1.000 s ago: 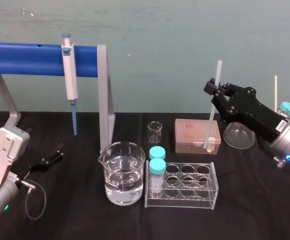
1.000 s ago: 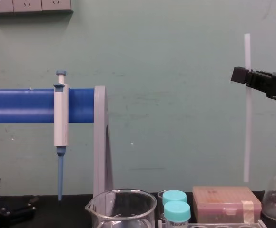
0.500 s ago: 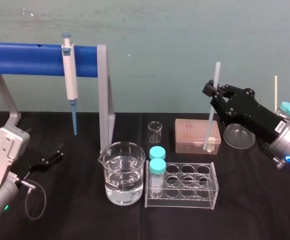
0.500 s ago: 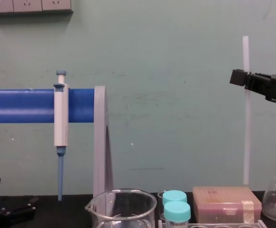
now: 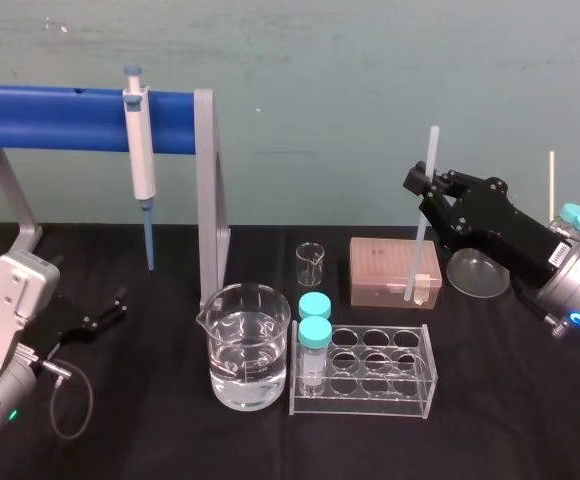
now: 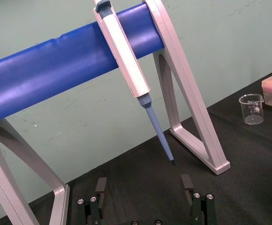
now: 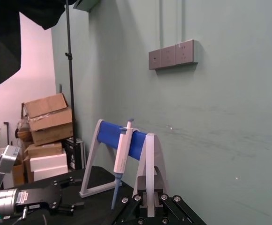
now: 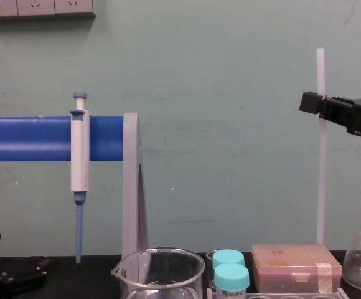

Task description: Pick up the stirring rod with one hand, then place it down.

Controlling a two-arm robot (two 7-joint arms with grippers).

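At the table's (image 5: 530, 400) right, the right gripper (image 5: 421, 182) stays clamped on the near-upright stirring rod (image 5: 416, 245), now slightly lower; the left gripper (image 5: 118, 306) rests, fingers apart.

Light even and diffuse, from overhead. Faint shadows on black table (image 5: 150, 430). Small glints on beaker (image 5: 249, 350) rim, flask (image 5: 478, 272). Right wrist view: brighter far wall (image 7: 35, 70) at 9 o'clock

A lab bench; pipette (image 5: 142, 150) on its stand (image 5: 50, 118), beaker (image 5: 249, 345), tube rack (image 5: 365, 372), flask (image 5: 479, 270)
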